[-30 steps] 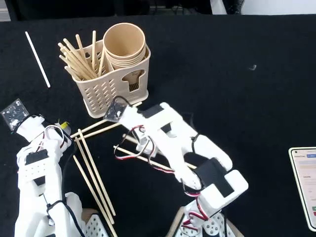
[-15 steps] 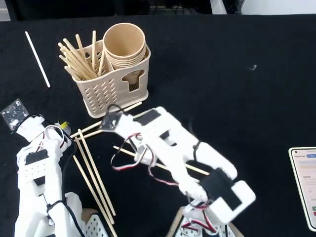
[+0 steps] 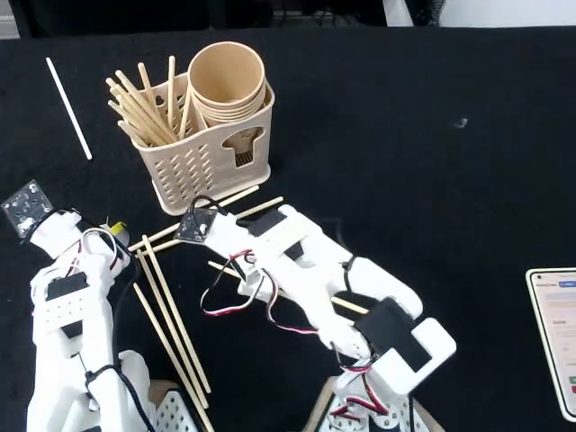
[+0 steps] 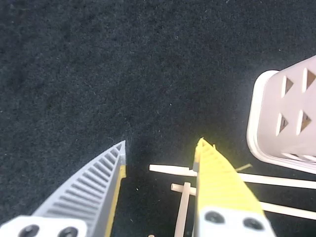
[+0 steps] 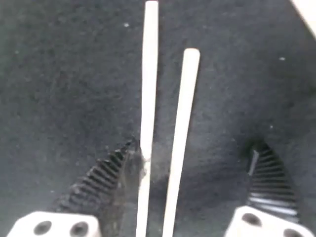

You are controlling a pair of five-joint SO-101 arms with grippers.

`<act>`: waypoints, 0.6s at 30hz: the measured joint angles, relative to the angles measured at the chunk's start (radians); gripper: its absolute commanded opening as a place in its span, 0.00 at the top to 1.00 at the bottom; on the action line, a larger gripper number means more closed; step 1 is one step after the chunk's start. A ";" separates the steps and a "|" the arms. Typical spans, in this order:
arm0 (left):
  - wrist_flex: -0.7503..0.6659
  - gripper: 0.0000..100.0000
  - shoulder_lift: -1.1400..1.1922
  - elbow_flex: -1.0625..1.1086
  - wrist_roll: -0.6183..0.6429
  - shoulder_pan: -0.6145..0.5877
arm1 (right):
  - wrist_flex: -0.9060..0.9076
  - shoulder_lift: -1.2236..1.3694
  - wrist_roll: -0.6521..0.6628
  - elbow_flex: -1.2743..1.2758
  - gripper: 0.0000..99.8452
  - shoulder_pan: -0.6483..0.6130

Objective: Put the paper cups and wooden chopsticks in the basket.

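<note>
Your right arm has barely moved in the last second. Your left arm has stayed where it was.

Your right pincer (image 5: pixel 192 146) is low over the black counter (image 3: pixel 405 135), just in front of the basket (image 3: pixel 211 157). Its two fingers are wide apart. Two chopsticks (image 5: pixel 182 113) lie flat on the counter between them, side by side. One of them runs right next to a finger (image 5: pixel 111 173). It may be touching that finger, but you can't quite tell from the close view. The other finger is well apart from both.

Your left pincer (image 4: pixel 161 143) is apart too and holds nothing. It points down at the counter near the basket's side. A few chopstick ends (image 4: pixel 182 202) lie just under it, and one crosses the others.

The basket stands upright near the back left of the counter. The cups (image 3: pixel 227 76) are stacked inside it, mouth up. A bunch (image 3: pixel 144 108) of chopsticks leans in the part next to the cups, with the tops fanned out.

More loose chopsticks (image 3: pixel 171 310) lie on the counter between your two arms. They run from near the basket toward the arm bases. A thin white stick (image 3: pixel 68 108) lies alone at the far left, well apart from the basket. A phone (image 3: pixel 556 333) rests at the right edge.
</note>
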 measured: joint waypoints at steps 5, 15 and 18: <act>0.000 0.77 0.000 0.000 0.000 0.000 | 0.018 0.009 0.000 -0.041 0.96 0.015; 0.000 0.77 0.000 0.000 0.000 0.000 | 0.092 -0.020 -0.002 -0.037 0.99 0.040; 0.000 0.77 0.000 0.000 0.000 0.000 | 0.138 -0.103 0.000 -0.011 0.99 0.035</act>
